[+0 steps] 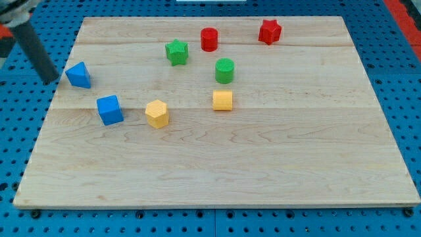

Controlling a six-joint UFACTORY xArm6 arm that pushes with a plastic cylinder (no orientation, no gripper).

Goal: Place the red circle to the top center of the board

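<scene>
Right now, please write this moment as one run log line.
tip: view's left edge, beside blue block | red circle: top center, untouched | red star: top right

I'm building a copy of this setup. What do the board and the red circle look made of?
The board looks like pale unfinished wood: visible grain and plank seams. The red circle looks like matte moulded plastic, uniformly coloured, though painted wood can't be excluded.

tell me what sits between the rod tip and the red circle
In the camera view, the blue block beside my tip and the green star lie before the red circle.
</scene>
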